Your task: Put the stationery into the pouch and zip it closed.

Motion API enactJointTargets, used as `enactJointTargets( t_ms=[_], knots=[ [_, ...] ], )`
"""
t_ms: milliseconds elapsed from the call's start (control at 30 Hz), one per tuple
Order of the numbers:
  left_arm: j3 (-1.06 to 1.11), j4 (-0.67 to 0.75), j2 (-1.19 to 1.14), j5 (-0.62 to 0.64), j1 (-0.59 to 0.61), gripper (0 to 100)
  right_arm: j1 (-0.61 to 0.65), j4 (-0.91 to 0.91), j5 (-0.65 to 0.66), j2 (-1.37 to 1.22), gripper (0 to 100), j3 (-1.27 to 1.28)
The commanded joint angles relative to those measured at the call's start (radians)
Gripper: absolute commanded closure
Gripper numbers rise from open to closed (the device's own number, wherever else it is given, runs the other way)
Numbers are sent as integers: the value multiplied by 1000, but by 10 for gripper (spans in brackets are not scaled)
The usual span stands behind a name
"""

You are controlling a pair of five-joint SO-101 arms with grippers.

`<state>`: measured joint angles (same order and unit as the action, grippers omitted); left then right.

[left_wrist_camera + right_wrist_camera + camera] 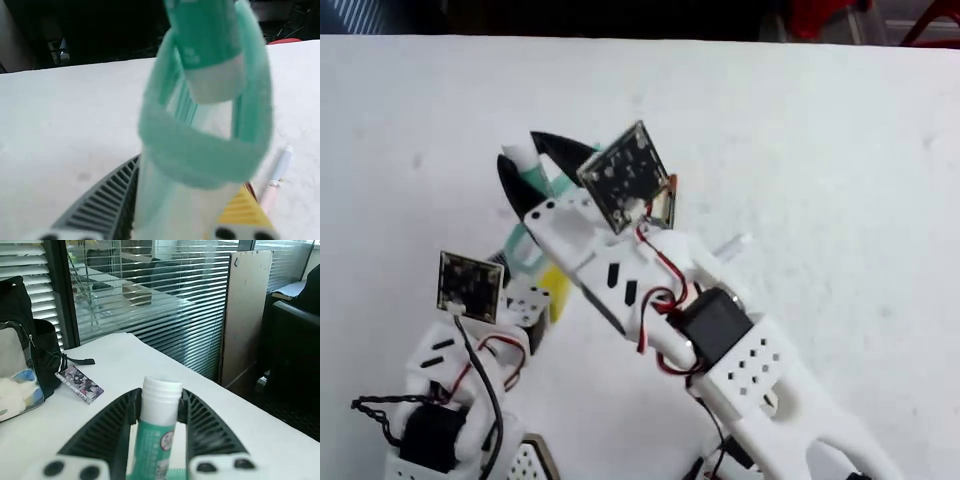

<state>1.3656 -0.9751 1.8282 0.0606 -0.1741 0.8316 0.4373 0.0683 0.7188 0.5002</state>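
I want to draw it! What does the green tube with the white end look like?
The green tube is round and plastic-looking, with a white cap and small print on its side. The right gripper is shut on it, a black jaw on each side. Its cap end points at the open green-rimmed mouth of the pouch.

A white-capped green glue stick is held tilted, its capped end set at the open mouth of a mint-green translucent soft pouch. A slim white-and-pink pen is laid flat just beside the pouch.
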Motion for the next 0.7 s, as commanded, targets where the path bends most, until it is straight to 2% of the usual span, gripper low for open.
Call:
enactJointTargets(
  t_ms=[0,167,433,667],
  knots=[
    [-48,-3,-5,9,-2,808,-16,-70,-6,35,981,12],
    [-48,-3,-5,9,-2,808,-12,-81,-28,33,981,34],
    [-48,-2,-5,14,-2,808,-5,120,-49,185,981,135],
    [-48,-2,-5,14,-2,809,8,216,-38,361,979,196]
  ],
)
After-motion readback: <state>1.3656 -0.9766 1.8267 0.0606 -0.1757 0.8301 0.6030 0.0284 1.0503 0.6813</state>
